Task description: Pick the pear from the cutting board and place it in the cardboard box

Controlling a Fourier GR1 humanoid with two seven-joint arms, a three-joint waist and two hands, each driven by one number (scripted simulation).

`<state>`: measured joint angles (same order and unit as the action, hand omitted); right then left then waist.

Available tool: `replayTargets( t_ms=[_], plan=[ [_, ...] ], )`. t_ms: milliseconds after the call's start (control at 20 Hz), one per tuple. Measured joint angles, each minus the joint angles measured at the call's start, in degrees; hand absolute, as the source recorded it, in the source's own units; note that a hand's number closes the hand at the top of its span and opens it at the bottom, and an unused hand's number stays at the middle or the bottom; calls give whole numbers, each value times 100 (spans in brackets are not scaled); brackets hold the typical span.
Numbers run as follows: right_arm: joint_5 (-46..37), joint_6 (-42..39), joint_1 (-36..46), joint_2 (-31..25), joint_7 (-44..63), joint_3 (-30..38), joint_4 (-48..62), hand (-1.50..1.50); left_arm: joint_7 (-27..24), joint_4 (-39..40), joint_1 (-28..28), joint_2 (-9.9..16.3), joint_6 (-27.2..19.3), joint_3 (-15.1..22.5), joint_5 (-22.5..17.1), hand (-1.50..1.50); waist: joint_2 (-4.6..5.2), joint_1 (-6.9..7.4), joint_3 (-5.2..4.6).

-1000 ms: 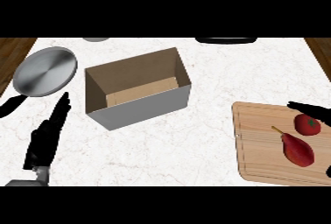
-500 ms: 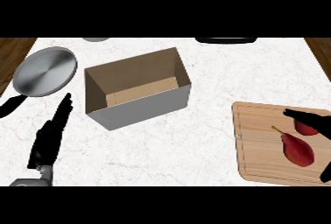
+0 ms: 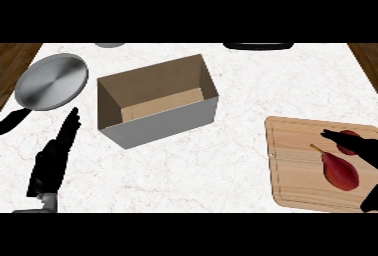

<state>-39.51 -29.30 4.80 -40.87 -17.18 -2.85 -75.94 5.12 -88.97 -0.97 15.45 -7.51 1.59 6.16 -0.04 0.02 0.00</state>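
From my station I see the right robot hand (image 3: 360, 146) at the right edge of the head view, over the cutting board (image 3: 299, 175). Its fingers (image 3: 334, 134) stretch out straight toward the left, released, with nothing in them. The pear (image 3: 339, 171), dark red with a thin stem, lies flat on the board just below those fingers, its stem end pointing up toward them; I cannot tell whether the robot hand touches it. A second reddish piece (image 3: 350, 135) shows right behind the fingers, partly hidden, and it is the tomato.

The left robot hand (image 3: 53, 159) rests on the white marbled worktop (image 3: 221, 165) at the lower left, fingers straight and pointing away from me, released as well.

The cardboard box (image 3: 159, 102) stands open-topped just to the right of the left robot hand's fingertips and well to the left of the right robot hand; I see bare bottom inside it. A grey round pan (image 3: 50, 82) with a dark handle lies beyond the left robot hand, near the box's left wall. Two dark objects sit at the far edge of the worktop, too cut off for me to identify.
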Motion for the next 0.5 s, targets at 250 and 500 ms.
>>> replayTargets(
  t_ms=[250,500],
  plan=[
    [-259,-137,165,280,43,154,75,-150,2,-53,-39,-64,198,-129,65,0,2,7,1],
    [-602,53,385,421,-328,228,667,-150,55,-110,-32,-214,212,-144,234,0,6,16,2]
  ],
)
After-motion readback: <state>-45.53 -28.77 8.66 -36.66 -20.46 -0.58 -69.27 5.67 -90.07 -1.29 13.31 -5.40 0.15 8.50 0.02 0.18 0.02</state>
